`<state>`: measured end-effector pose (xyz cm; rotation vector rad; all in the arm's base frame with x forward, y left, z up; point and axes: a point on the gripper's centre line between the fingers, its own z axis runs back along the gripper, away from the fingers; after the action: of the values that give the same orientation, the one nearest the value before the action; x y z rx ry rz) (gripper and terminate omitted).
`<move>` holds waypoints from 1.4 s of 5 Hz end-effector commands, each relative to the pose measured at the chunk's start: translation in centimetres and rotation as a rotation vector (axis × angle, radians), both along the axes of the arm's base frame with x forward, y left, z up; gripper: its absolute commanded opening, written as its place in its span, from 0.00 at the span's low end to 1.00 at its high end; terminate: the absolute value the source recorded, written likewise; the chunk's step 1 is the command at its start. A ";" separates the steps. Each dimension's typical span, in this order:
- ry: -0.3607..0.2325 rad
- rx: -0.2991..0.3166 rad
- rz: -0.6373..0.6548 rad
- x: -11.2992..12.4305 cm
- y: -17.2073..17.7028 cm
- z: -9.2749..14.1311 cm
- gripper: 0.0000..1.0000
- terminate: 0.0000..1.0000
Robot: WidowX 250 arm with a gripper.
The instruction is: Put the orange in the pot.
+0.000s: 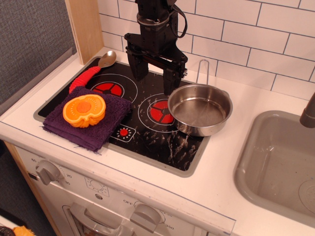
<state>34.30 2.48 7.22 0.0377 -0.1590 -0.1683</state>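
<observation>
The orange (pixel 84 110) is a bright orange toy half with its moulded cut face up. It lies on a folded purple cloth (pixel 88 118) at the front left of the black stove top (pixel 147 132). The pot (pixel 200 108), a shiny steel saucepan with a wire-loop handle pointing back, stands empty at the stove's right side beside the right burner. My gripper (pixel 154 78) hangs open and empty above the back middle of the stove. It is behind and right of the orange and left of the pot.
A spoon (pixel 91 71) with a red handle and a metal bowl lies along the stove's back left edge. A grey sink basin (pixel 278 167) is at the right, with a dark tap (pixel 308 113) at its edge. A wooden post (pixel 84 27) and a white tiled wall stand behind.
</observation>
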 end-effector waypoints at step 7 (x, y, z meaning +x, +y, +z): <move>0.140 0.131 -0.026 -8.8 7.0 -0.8 1.00 0.00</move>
<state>25.19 9.21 5.32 0.1416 0.0212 -0.2103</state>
